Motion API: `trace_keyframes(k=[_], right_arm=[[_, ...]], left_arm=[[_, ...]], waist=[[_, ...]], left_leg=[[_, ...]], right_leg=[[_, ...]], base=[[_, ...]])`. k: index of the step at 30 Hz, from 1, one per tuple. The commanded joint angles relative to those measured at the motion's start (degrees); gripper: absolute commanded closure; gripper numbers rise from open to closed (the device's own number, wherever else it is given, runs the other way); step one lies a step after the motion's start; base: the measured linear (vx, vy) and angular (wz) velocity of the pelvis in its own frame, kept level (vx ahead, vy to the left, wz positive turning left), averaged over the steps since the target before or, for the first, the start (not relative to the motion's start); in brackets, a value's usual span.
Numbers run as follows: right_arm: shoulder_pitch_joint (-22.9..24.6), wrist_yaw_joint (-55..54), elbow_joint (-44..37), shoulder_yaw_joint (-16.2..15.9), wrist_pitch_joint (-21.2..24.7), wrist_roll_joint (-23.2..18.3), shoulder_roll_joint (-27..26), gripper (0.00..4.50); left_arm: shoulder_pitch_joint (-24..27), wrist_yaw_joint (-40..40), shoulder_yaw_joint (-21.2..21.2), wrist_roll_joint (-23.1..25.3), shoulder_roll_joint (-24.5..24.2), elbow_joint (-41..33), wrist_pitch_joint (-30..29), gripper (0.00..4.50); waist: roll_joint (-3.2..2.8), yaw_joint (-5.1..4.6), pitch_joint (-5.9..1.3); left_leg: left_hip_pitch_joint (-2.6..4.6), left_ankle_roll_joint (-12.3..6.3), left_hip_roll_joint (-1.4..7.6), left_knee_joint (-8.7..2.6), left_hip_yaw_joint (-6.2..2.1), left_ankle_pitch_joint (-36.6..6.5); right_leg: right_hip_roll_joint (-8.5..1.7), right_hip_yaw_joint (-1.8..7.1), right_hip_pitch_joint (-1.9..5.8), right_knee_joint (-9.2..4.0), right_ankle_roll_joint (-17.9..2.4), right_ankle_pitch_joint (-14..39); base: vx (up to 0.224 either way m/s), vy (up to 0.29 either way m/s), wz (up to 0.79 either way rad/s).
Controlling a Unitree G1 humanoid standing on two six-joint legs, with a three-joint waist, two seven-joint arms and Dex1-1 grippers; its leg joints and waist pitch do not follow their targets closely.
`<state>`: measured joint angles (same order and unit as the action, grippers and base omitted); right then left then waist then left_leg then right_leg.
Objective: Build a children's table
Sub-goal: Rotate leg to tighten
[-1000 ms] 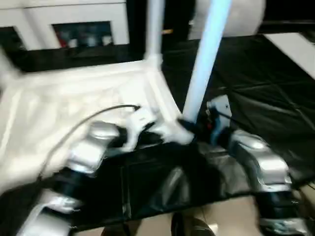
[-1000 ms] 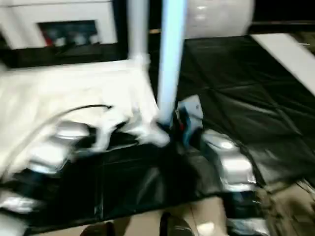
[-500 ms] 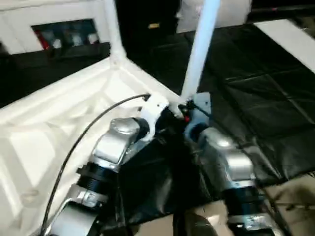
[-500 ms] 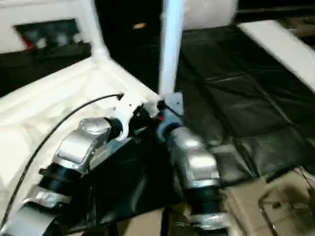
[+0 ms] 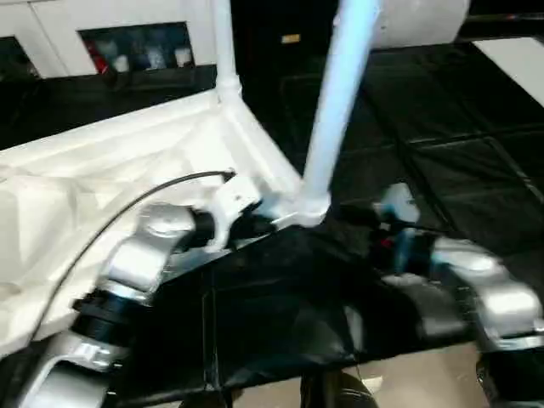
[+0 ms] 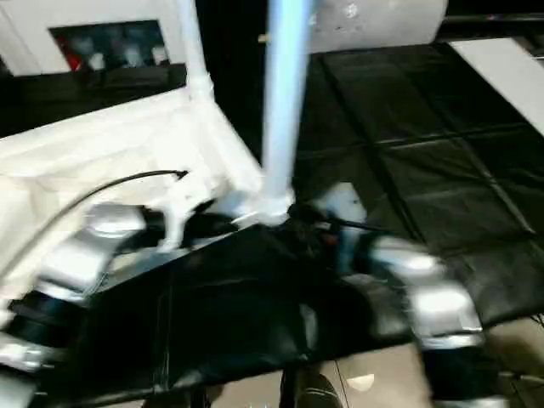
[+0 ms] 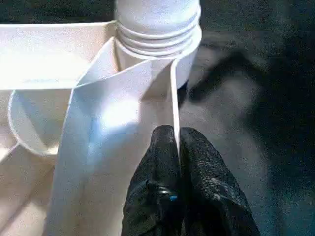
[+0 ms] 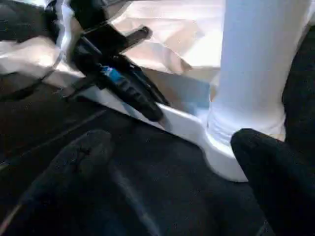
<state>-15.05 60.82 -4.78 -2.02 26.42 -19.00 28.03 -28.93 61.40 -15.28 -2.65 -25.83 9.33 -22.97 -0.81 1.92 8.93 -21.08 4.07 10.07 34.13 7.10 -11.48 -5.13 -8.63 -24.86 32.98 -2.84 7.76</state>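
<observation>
**Left gripper pinching the table rim, right gripper spread beside the leg**

Nearest, lower centre of the head views: black sheeting (image 5: 280, 323) over the work table, flanked by two silver forearms. Lower right: right gripper (image 8: 172, 162) spread wide and holding nothing, its fingers (image 8: 275, 182) short of the base of a white leg (image 5: 336, 110), one blurred fingertip close beside the socket collar; contact cannot be told. Centre left: left gripper (image 7: 176, 147) clamped tight on the thin raised rim of the children's table (image 5: 102, 187), just beside the corner socket (image 7: 157, 34) where that leg stands upright. Table upside down, filling the left half of the frame. Farther, upper centre: second leg (image 5: 223, 42) upright in the far corner. Top left: white cabinet (image 5: 51, 25).
</observation>
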Motion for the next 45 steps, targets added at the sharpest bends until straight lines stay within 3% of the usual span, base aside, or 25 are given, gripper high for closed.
trace_keyframes(k=[1,5,8,11,16,21,24,27,30,31,39,42,43,45], right_arm=[[-0.27,1.67,-0.55,0.86,0.43,-0.54,1.02,0.02],[-1.95,2.92,2.24,0.16,-1.12,-0.12,1.71,0.02],[-3.09,6.06,4.3,-2.54,-2.48,-0.22,2.07,0.19],[-4.22,8.51,6.71,-4.05,-3.87,-0.18,2.05,0.37],[-6.39,11.93,9.62,-5.27,-4.71,-0.44,1.91,0.81],[-8.66,14.36,12.55,-6.67,-6.24,-0.42,1.81,1.24],[-9.3,15.51,13.44,-7.35,-6.66,-0.49,1.61,1.42],[-9.56,16.87,13.85,-8.05,-6.35,-0.61,1.47,1.74],[-9.6,17.6,14.06,-8.42,-6.18,-0.71,1.55,1.77],[-9.6,17.74,14.07,-8.48,-6.07,-0.76,1.57,2.02],[-7.35,17.91,10.22,-8.89,-1.34,-3.7,1.79,2.33],[-4.76,11.61,5.42,-8.51,2.67,-4.45,-1.16,2.36],[-4.23,7.14,4.33,-8.72,3.75,-3.03,-3.28,2.36],[-3.96,0.65,3.67,-8.94,5.27,-0.84,-6.56,2.36]], left_arm=[[0.4,6.34,-2.39,-0.9,-1.52,-0.61,3.94,4.5],[0.52,12.85,-4.13,-1.88,-3.78,-0.31,7.77,4.5],[-0.49,16.2,-4.89,-3.16,-4.27,0.54,8.96,4.5],[-1.09,18.11,-5.34,-3.77,-4.28,1.25,10.49,4.5],[-1.61,19.34,-5.76,-3.57,-3.9,1.95,11.83,4.5],[-1.91,19.57,-6.0,-3.52,-3.73,2.59,12.72,4.5],[-1.94,19.69,-5.94,-3.41,-3.53,2.8,13.0,4.5],[-1.75,19.85,-5.92,-3.36,-3.49,2.74,13.1,4.5],[-1.6,19.92,-5.95,-3.39,-3.56,2.65,13.07,4.5],[-1.58,19.92,-5.95,-3.41,-3.58,2.62,13.05,4.5],[-1.21,16.69,-4.61,-4.06,-2.34,2.07,10.76,4.5],[-1.5,10.25,-3.35,-3.21,0.17,0.91,5.13,4.5],[-1.67,7.65,-2.86,-3.12,1.57,0.21,2.2,4.5],[-1.92,4.49,-2.53,-2.73,3.4,-0.67,-1.26,4.5]], waist=[[0.99,0.17,-4.58],[0.7,0.49,-4.73],[0.56,0.88,-4.95],[0.54,1.2,-5.2],[0.65,1.54,-5.51],[0.69,1.63,-5.65],[1.03,1.65,-5.47],[0.99,1.69,-5.41],[1.03,1.74,-5.46],[0.97,1.75,-5.48],[0.86,2.05,-5.61],[0.89,2.48,-5.57],[0.75,2.61,-5.58],[0.97,2.2,-5.19]], left_leg=[[0.18,-6.45,1.74,-3.69,0.35,-7.75],[0.77,-6.03,1.97,-3.7,0.63,-8.27],[0.41,-5.95,2.48,-3.84,0.71,-7.99],[0.52,-6.29,2.62,-3.73,1.12,-7.14],[0.33,-6.65,2.89,-3.6,1.55,-4.99],[0.08,-7.35,2.93,-3.47,1.67,-3.43],[0.01,-7.27,2.9,-3.52,1.75,-3.75],[0.06,-7.02,2.91,-3.56,1.77,-4.1],[0.07,-7.02,2.9,-3.55,1.79,-3.73],[0.05,-7.04,2.91,-3.55,1.79,-3.68],[0.22,-6.98,2.97,-3.56,1.98,-3.5],[0.28,-6.55,3.01,-3.64,2.07,-3.28],[0.34,-6.36,2.9,-3.61,2.06,-3.65],[0.0,-4.35,2.54,-3.87,2.01,-6.15]], right_leg=[[-3.65,3.72,4.64,-5.85,-3.03,29.97],[-3.6,3.68,4.04,-5.9,-4.38,28.89],[-3.65,3.71,4.39,-5.12,-5.63,26.06],[-3.7,4.03,4.24,-4.69,-7.1,23.39],[-3.67,4.52,4.47,-3.57,-9.67,18.11],[-3.68,4.63,4.65,-3.08,-10.67,16.29],[-3.66,4.65,4.65,-3.25,-10.23,17.49],[-3.7,4.7,4.6,-3.35,-9.72,18.83],[-3.67,4.82,4.58,-3.26,-9.58,18.62],[-3.68,4.82,4.6,-3.23,-9.65,18.51],[-3.53,5.18,4.53,-3.07,-10.17,17.79],[-3.52,5.3,4.45,-3.17,-9.94,18.25],[-3.56,5.22,4.39,-3.3,-9.84,19.13],[-3.5,4.82,4.53,-3.97,-7.5,25.07]], base=[[0.0,0.0,0.0],[0.0,0.0,0.0],[0.0,0.0,0.0],[0.0,0.0,0.0],[0.0,0.0,0.0],[0.0,0.0,0.0],[0.0,0.0,0.0],[0.0,0.0,0.0],[0.0,0.0,0.0],[0.0,0.0,0.0],[0.0,0.0,0.0],[0.0,0.0,0.0],[0.0,0.0,0.0],[0.0,0.0,0.0]])
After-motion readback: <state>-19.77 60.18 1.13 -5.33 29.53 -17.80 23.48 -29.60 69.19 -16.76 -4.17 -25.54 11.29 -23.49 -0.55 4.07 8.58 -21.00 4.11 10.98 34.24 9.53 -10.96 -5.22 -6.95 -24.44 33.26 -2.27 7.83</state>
